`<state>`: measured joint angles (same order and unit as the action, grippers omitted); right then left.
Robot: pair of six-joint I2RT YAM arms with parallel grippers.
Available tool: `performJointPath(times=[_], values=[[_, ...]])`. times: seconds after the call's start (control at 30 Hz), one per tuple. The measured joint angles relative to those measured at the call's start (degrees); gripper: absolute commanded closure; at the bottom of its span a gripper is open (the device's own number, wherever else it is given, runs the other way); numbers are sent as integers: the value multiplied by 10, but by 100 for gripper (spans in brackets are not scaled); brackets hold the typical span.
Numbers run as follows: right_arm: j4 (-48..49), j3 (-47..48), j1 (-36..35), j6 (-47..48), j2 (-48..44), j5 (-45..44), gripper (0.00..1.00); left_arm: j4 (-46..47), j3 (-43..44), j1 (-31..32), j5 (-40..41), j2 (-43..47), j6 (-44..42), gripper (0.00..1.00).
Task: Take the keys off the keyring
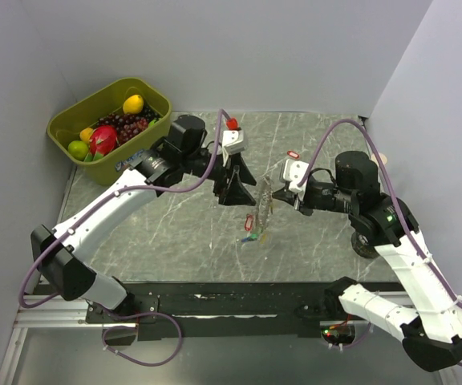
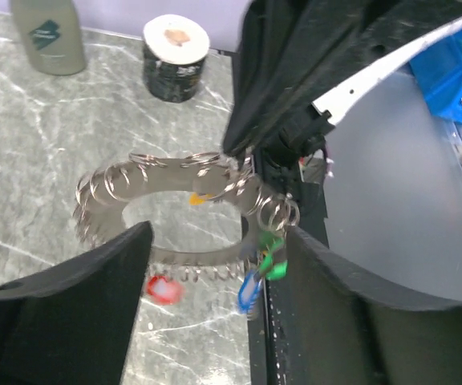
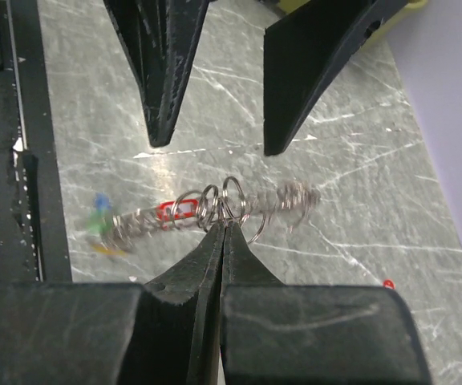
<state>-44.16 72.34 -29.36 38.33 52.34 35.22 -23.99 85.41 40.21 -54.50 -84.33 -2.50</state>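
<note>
From above, the keyring [image 1: 265,200] hangs between both arms. The right gripper [image 1: 275,196] pinches its right side, the left gripper [image 1: 237,195] stands spread just left of it, and the keys [image 1: 250,228] dangle at its near end. The left wrist view shows spread fingers flanking the keyring. The right wrist view shows fingertips pressed together on its rings.
</note>
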Motion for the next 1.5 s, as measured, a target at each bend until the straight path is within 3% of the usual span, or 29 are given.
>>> performJointPath(times=[0.2,0.83,1.0,1.2,1.4,1.5], values=[[-1,0,0,-2,0,15,100,-30,20,19,-13,0,-24,54],[-9,-4,13,-5,-12,78,100,-45,40,43,-27,-27,-32,63],[-9,-4,15,-2,-12,81,100,-47,44,43,-30,-28,-33,74],[-9,-5,15,-4,-12,86,100,-47,46,42,-31,-28,-34,75],[-9,-8,16,-4,-13,88,100,-50,46,42,-43,-29,-38,64],[-8,-14,16,-4,-14,88,100,-59,46,41,-58,-29,-41,52]])
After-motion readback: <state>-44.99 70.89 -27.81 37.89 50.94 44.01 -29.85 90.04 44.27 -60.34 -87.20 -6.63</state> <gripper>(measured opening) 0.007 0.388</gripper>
